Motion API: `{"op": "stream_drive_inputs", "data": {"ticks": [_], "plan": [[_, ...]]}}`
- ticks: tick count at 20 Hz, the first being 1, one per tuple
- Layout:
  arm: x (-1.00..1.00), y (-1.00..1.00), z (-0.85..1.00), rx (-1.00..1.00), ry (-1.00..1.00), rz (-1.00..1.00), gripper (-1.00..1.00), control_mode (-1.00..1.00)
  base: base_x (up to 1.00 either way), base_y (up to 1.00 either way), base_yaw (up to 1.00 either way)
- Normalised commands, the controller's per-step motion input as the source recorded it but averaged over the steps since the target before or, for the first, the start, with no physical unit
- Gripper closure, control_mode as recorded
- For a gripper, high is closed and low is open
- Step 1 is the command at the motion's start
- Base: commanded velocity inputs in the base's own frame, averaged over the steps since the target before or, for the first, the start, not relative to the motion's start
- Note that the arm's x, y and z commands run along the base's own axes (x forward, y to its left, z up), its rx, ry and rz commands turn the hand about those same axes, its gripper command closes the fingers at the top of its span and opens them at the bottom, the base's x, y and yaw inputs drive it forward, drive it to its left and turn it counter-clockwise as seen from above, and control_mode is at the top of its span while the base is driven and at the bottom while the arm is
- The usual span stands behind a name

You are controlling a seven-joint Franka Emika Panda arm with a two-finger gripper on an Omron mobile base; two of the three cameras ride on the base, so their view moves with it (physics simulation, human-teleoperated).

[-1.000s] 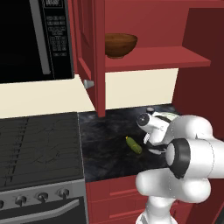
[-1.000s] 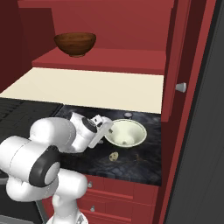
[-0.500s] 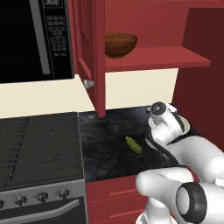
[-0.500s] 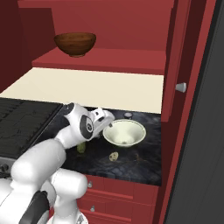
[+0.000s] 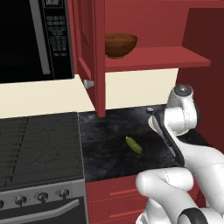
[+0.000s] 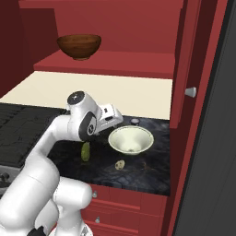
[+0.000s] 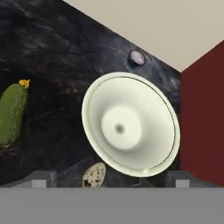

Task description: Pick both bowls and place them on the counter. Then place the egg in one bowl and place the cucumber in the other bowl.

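Hovering above the worktop, the white arm's two-finger claw [image 7: 111, 177] stood with its jaws wide apart and nothing between them; its two small grey fingertips [image 7: 40, 176] rose at the bottom of the hand view, one to either side of the pale bowl.

Item, pale white-greenish ceramic bowl [image 7: 131, 124] [image 6: 131, 140]: round, wide flared rim, smooth shallow inside with a small dark dot at the centre. It sat upright on the dark black marbled stone counter [image 6: 152, 171] [image 5: 105, 148] [image 7: 52, 57], just in front of the claw, apart from the fingers.

Item, small cream speckled egg [image 7: 94, 175] [image 6: 120, 164]: rounded, far smaller than the bowl. It lay on the counter just outside the bowl's rim, on the side toward the cabinet front.

Item, short green cucumber with a yellowish tip [image 7: 12, 113] [image 6: 85, 150] [image 5: 134, 145]: lay flat on the counter, beside the pale bowl but apart from it.

Item, small round dark object with a pale top [image 7: 136, 57] [image 6: 135, 121]: stood on the counter behind the pale bowl, near the cream wall.

Item, glossy dark-brown wooden round bowl [image 6: 79, 46] [image 5: 120, 44]: upright on the red cabinet shelf [image 6: 110, 64] [image 5: 162, 59] above the counter, well apart from the claw.
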Motion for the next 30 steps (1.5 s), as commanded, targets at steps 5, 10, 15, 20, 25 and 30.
{"op": "stream_drive_inputs", "data": {"ticks": [5, 10, 15, 20, 25, 30], "plan": [[-0.50, 0.06, 0.77, 0.27, 0.00, -0.15, -1.00, -1.00, 0.00, 0.00, 0.00], [-0.63, 0.33, 0.49, 0.31, 0.00, -0.23, -1.00, -1.00, 0.00, 0.00, 0.00], [-0.53, 0.36, 0.35, 0.30, 0.00, -0.24, -1.00, -1.00, 0.00, 0.00, 0.00], [-0.37, 0.27, 0.16, 0.26, 0.00, -0.21, -1.00, -1.00, 0.00, 0.00, 0.00], [-0.09, 0.00, 0.07, 0.26, -0.04, 0.00, -1.00, -1.00, 0.00, 0.00, 0.00], [0.15, 0.10, 0.47, 0.25, -0.05, -0.04, -1.00, -1.00, 0.00, 0.00, 0.00]]}}
